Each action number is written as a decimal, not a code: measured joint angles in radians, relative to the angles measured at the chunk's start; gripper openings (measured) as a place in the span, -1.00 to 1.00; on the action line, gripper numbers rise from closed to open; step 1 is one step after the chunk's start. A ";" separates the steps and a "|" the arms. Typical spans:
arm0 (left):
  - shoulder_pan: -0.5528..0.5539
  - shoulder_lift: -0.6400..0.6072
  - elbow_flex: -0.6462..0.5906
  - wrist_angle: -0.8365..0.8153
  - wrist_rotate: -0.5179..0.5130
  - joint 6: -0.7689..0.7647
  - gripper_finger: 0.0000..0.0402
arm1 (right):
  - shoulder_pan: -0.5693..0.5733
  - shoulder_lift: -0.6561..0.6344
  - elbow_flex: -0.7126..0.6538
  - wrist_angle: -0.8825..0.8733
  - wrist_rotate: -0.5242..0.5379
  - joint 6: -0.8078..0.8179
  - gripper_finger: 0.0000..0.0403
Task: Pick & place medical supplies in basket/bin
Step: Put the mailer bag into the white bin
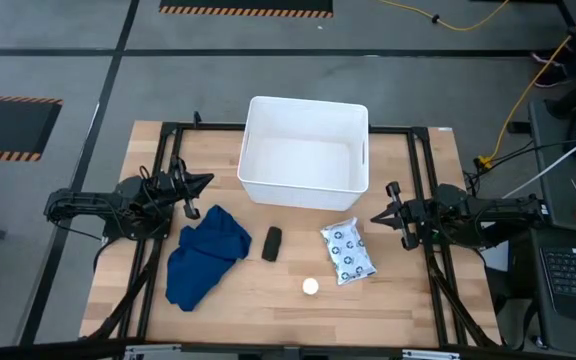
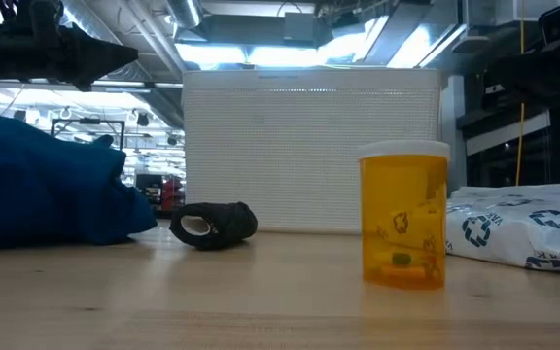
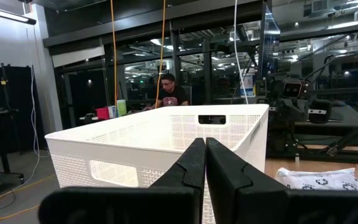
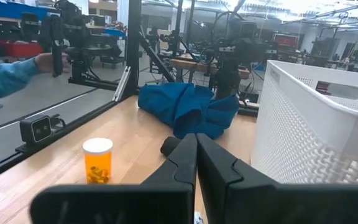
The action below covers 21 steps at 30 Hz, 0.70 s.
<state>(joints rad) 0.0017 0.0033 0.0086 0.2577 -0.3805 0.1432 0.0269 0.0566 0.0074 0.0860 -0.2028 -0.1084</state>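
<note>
The white tub [image 1: 303,150] stands at the table's far middle. Nearer lie a crumpled dark blue cloth [image 1: 206,255], a small black oblong [image 1: 272,243] and a white packet with dark rings [image 1: 348,252]. The white round cap [image 1: 310,287] tops an orange pill bottle [image 2: 403,228] that stands upright on its base. My left gripper [image 1: 208,181] hovers shut, left of the tub and above the cloth's far end. My right gripper [image 1: 375,217] hovers shut, right of the packet. In the wrist views the fingers of both [image 3: 205,144] [image 4: 196,138] meet with nothing between them.
Black frame rails [image 1: 163,200] run along the table's left, right and far sides. Bare wood [image 1: 268,310] lies toward the near edge. A person's blue sleeve and hand [image 4: 11,71] show beyond the table, and another person [image 3: 169,93] sits far behind the tub.
</note>
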 joint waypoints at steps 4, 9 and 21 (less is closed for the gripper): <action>0.000 0.000 0.000 0.000 0.000 0.000 -0.97 | 0.000 0.000 0.000 -0.002 0.000 0.001 -0.93; 0.000 0.000 0.000 0.000 0.000 0.000 -0.96 | 0.000 0.000 0.000 -0.002 0.042 -0.007 -0.93; 0.000 0.000 0.000 0.007 -0.009 0.000 -0.96 | 0.000 0.000 0.000 -0.003 0.184 0.014 -0.93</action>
<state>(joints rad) 0.0021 0.0035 0.0084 0.2649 -0.3899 0.1435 0.0265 0.0563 0.0074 0.0834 -0.0193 -0.0940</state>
